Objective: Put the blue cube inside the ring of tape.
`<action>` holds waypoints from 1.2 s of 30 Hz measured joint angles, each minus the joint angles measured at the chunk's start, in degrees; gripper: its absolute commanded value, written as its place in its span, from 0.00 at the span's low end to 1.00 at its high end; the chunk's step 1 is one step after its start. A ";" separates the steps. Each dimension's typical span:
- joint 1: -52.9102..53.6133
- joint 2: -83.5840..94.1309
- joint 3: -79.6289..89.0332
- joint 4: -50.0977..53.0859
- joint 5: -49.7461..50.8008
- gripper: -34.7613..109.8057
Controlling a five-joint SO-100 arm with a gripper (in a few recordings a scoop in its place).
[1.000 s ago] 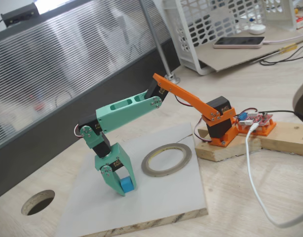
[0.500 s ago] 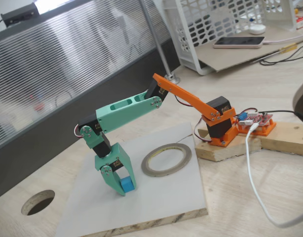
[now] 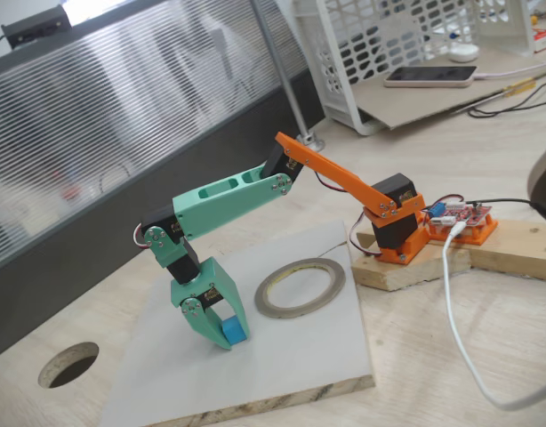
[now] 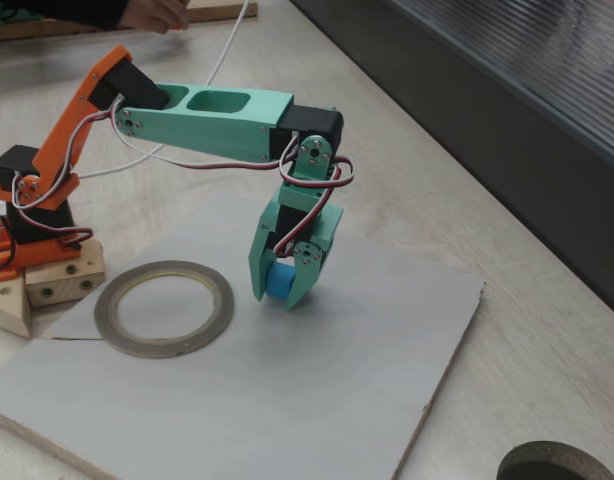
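Blue cube [image 3: 231,333] pinched between closed jaws of the green gripper [image 3: 221,335] just above the grey board [image 3: 300,365], ring of tape [image 3: 301,287] near at two o'clock: best lifted clear, then carried over the opening before release.

Two fixed cameras watch this table from roughly opposite sides. One stands high at the front and looks down obliquely across the pale grey square board [image 3: 255,347], with the orange arm base on its wooden block [image 3: 406,258] at about three o'clock and the ribbed translucent partition [image 3: 122,116] running from nine to twelve. The other sits nearer and lower, facing back the other way, so the same orange base [image 4: 32,215] lands at nine o'clock. Both views share the grey board [image 4: 317,400], the flat grey-tan ring of tape [image 3: 301,287] [image 4: 164,308] and the round dark hole in the wooden tabletop [image 3: 68,364] [image 4: 557,465].
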 measured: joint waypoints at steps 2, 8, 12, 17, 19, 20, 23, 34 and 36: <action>0.00 0.00 0.00 0.00 0.00 0.32; 0.09 1.58 0.00 0.00 -0.35 0.32; 0.09 8.00 0.00 0.00 -0.44 0.32; 0.09 13.45 0.35 0.35 -0.09 0.32; 0.09 15.21 0.35 0.70 0.00 0.32; 0.09 16.00 0.35 0.70 0.00 0.32; 0.09 18.02 0.35 0.70 0.00 0.32; 6.42 19.51 0.35 11.07 0.00 0.32; 8.96 19.51 0.35 11.25 -0.18 0.32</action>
